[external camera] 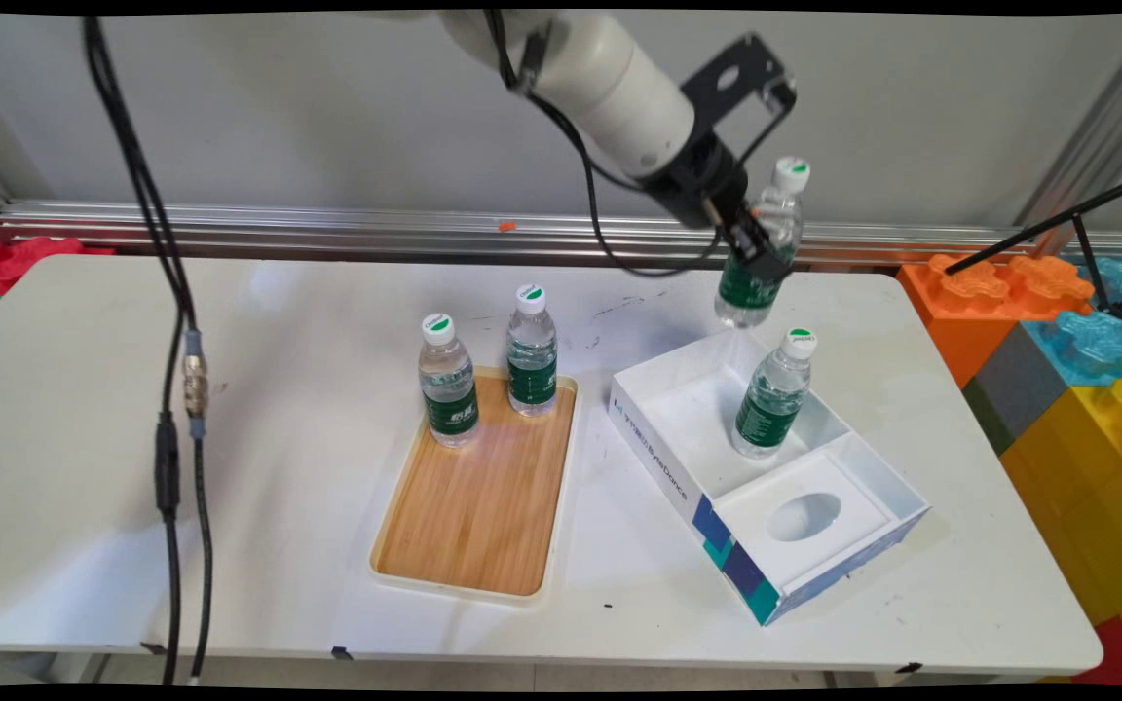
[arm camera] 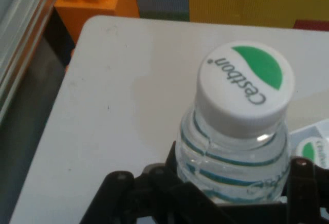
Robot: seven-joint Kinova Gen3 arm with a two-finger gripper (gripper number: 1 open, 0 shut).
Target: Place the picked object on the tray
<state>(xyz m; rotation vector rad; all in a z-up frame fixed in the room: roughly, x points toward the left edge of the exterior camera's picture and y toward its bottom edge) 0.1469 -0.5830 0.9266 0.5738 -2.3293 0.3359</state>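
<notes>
- Main view: the black two-finger end effector (external camera: 754,255) is closed around the middle of a clear plastic water bottle with a green label and white cap (external camera: 761,248), carried in the air, tilted, above the far edge of an open white cardboard box with blue-patterned sides (external camera: 666,467) near the bench's right end.
- A second clear bottle with a green label (external camera: 773,397) stands upright inside the box's larger compartment; the smaller compartment holds a white insert with an oval hole (external camera: 804,516).
- Two more such bottles, the left one (external camera: 448,384) and the right one (external camera: 532,352), stand at the far end of a bamboo-faced rectangular tray (external camera: 478,506) at the bench's (external camera: 279,467) centre.
- Hand view: the fingers clasp the held bottle (arm camera: 241,131) just below its shoulder; its white cap with a green mark (arm camera: 247,82) faces the camera.
- Handling, as a judgement: the bottle looks full, so moderately heavy; its thin ribbed wall is smooth and will yield, so a hold on the ribbed body below the shoulder suits it.
</notes>
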